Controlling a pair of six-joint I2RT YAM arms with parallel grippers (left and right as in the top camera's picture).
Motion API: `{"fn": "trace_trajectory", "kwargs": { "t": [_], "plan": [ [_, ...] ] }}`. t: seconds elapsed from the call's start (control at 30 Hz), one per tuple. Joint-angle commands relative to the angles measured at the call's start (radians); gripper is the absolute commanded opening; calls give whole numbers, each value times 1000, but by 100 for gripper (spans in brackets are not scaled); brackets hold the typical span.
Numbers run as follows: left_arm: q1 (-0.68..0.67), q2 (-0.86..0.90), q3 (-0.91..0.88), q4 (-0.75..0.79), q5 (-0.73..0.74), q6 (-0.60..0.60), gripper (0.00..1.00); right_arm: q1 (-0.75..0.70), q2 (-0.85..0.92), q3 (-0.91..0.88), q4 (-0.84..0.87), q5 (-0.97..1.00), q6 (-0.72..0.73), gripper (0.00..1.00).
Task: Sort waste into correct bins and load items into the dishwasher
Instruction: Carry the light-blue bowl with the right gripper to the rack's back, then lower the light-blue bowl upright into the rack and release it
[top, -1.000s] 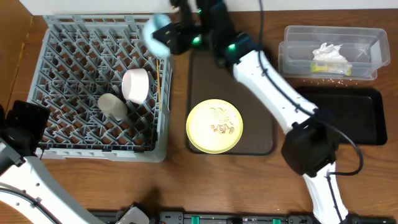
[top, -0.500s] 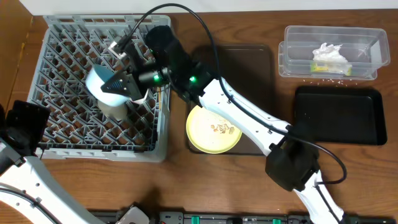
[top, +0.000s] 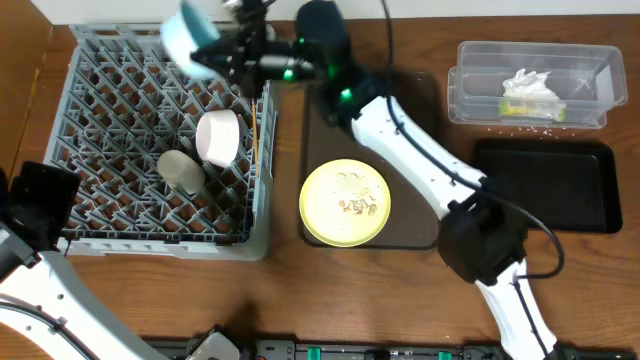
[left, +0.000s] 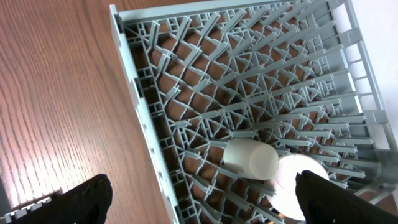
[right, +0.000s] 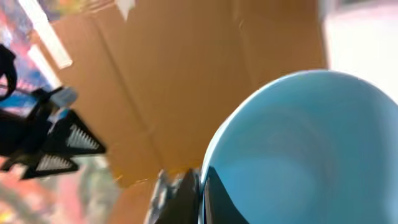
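My right gripper (top: 228, 52) is shut on the rim of the light blue bowl (top: 188, 38) and holds it tilted in the air over the back edge of the grey dishwasher rack (top: 110, 90). The right wrist view shows the bowl (right: 311, 149) with the jaws pinching its rim. The small white bowl (top: 218, 137), the pale cup (top: 181, 171) and the chopsticks (top: 257, 120) lie in the rack. The yellow-green plate (top: 344, 203) carries beige crumbs (top: 352, 205). My left gripper (left: 205, 208) stands open and empty above the rack's front corner, near the cup (left: 250, 158).
The plate rests on a brown serving tray (top: 420, 120). At the back right, a clear tub (top: 475, 85) holds the white napkin (top: 525, 85) and the snack wrapper (top: 530, 112). A black tray (top: 555, 185) lies in front of it. The right arm reaches across the brown tray.
The right arm swung the blue bowl from the back centre down over the rack's middle, then up to the rack's back edge. The left arm has stayed still.
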Motion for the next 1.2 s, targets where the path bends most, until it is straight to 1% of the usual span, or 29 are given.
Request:
{"fn": "trace_trajectory", "kwargs": {
  "t": [0.0, 0.1, 0.4, 0.63, 0.8, 1.17],
  "plan": [
    [4, 1, 4, 0, -6, -2, 95, -6, 98, 6, 92, 21, 95, 1],
    [4, 1, 4, 0, -6, -2, 95, -14, 161, 11, 186, 34, 174, 1],
    [4, 1, 4, 0, -6, -2, 95, -14, 265, 29, 201, 48, 212, 1],
    [4, 1, 4, 0, -6, -2, 95, -14, 297, 32, 338, 93, 330, 1],
    [4, 1, 4, 0, -6, -2, 95, 3, 297, 32, 343, 156, 360, 1],
    [4, 1, 4, 0, -6, -2, 95, 33, 315, 32, 297, 171, 351, 1]
  ]
}}
